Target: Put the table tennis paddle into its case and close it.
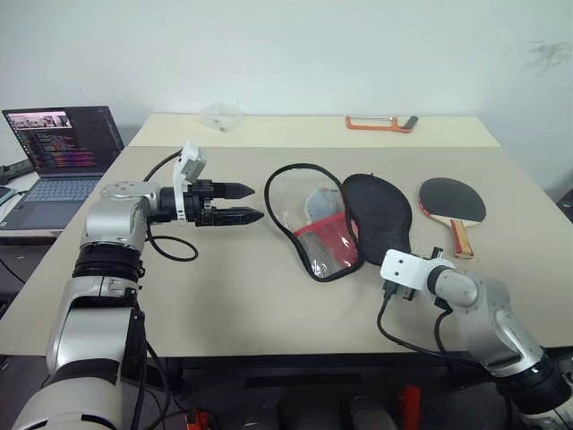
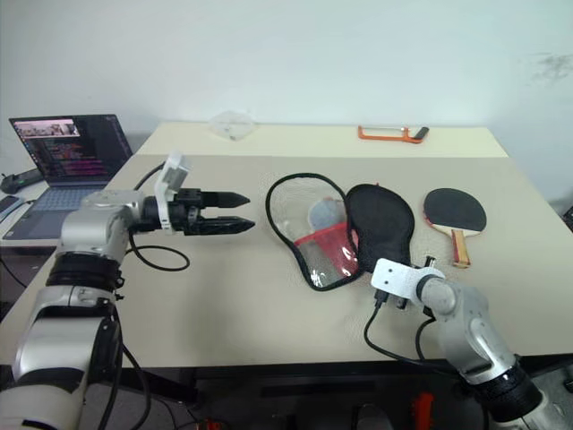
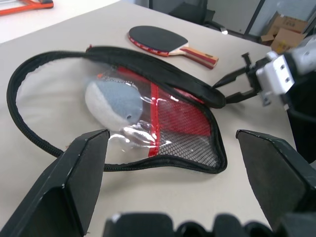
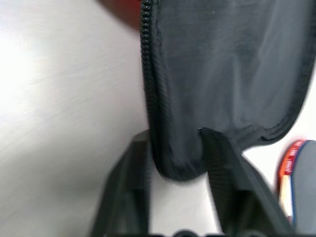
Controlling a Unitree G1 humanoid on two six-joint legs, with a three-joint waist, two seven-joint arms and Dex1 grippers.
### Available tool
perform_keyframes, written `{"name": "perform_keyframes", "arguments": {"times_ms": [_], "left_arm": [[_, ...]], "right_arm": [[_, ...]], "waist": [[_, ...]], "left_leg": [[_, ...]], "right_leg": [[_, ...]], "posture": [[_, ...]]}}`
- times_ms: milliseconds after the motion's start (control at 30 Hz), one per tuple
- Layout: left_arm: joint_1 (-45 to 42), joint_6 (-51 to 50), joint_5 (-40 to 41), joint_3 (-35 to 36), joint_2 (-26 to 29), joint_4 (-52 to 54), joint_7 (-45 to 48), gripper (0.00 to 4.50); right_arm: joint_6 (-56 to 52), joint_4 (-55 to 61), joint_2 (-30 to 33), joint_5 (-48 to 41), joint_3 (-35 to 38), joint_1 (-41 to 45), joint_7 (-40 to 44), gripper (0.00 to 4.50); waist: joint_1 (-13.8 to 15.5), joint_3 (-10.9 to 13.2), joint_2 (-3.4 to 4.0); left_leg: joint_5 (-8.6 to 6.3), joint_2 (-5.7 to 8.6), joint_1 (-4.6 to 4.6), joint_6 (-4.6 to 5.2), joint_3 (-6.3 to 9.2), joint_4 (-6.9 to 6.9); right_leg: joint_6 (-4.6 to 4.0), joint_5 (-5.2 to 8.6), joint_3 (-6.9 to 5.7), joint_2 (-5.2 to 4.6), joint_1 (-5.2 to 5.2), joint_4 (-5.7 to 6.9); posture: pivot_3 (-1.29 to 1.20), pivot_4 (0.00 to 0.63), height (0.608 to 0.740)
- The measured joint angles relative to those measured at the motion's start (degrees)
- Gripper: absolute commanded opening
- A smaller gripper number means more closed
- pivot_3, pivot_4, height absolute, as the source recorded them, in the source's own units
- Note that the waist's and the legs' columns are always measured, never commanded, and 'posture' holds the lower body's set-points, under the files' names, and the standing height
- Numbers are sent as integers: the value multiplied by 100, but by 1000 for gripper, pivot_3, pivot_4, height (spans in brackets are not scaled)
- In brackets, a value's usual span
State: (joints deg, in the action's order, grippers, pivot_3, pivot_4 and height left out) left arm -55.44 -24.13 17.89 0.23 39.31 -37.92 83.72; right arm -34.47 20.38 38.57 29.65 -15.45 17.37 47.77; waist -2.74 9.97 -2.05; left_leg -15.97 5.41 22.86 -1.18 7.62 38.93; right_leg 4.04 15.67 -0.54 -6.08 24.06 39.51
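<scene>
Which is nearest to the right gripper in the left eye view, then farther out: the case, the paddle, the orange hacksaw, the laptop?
From the right gripper:
1. The case, its black flap's narrow end between the fingers.
2. The table tennis paddle, just beyond, to the right.
3. The orange hacksaw, at the far edge.
4. The laptop, off the table's left side.

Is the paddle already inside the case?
No, the paddle lies on the bare table beside the opened case, apart from it.
</scene>
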Motion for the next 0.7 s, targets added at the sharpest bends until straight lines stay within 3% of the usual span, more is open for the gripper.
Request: {"name": "perform_keyframes", "arguments": {"times_ms": [167, 200, 300, 400, 500, 700], "left_arm": [[0, 51, -16, 0, -14, 0, 37, 4500], [0, 55, -19, 0, -14, 0, 46, 4500], [2, 63, -41, -9, -11, 2, 69, 4500], [17, 67, -73, -93, -8, 39, 75, 4500], [85, 65, -77, -112, -1, 150, 71, 4500], [191, -34, -69, -108, -12, 275, 50, 4500]], "right_arm": [[-279, 507, 453, -631, 151, -7, 818, 4328], [-302, 556, 591, -738, 216, -7, 957, 4439], [-561, 694, 816, -1287, 597, 39, 1333, 4439], [-1115, 767, 449, -1904, 1038, 537, 1347, 4439], [-1382, 527, 6, -2138, 1274, 1050, 844, 4439], [-1477, -858, -880, -2210, 1535, 1284, -552, 4439]], "waist": [[2, 0, 0], [5, 0, 0], [7, 0, 0], [-26, 0, 0], [-9, 0, 0], [59, 0, 0]], "left_leg": [[0, 0, 1, 1, 0, 0], [-1, 1, 1, 1, 0, 1], [-1, -3, 1, 1, 0, 0], [0, -5, -2, 1, -1, 0], [0, -5, -2, 0, 3, 0], [1, -2, 3, -1, 2, -1]], "right_leg": [[0, 0, 0, -1, -1, -1], [0, 0, -1, -1, -2, -2], [0, 0, -2, 0, -2, -3], [-3, -2, 0, 0, -2, 2], [-4, -3, -2, 0, -2, 1], [-5, -3, -1, -3, 3, -3]], "posture": [[0, 150, 740], [0, 150, 740], [0, 150, 740], [0, 150, 740], [0, 150, 740], [0, 150, 740]]}}
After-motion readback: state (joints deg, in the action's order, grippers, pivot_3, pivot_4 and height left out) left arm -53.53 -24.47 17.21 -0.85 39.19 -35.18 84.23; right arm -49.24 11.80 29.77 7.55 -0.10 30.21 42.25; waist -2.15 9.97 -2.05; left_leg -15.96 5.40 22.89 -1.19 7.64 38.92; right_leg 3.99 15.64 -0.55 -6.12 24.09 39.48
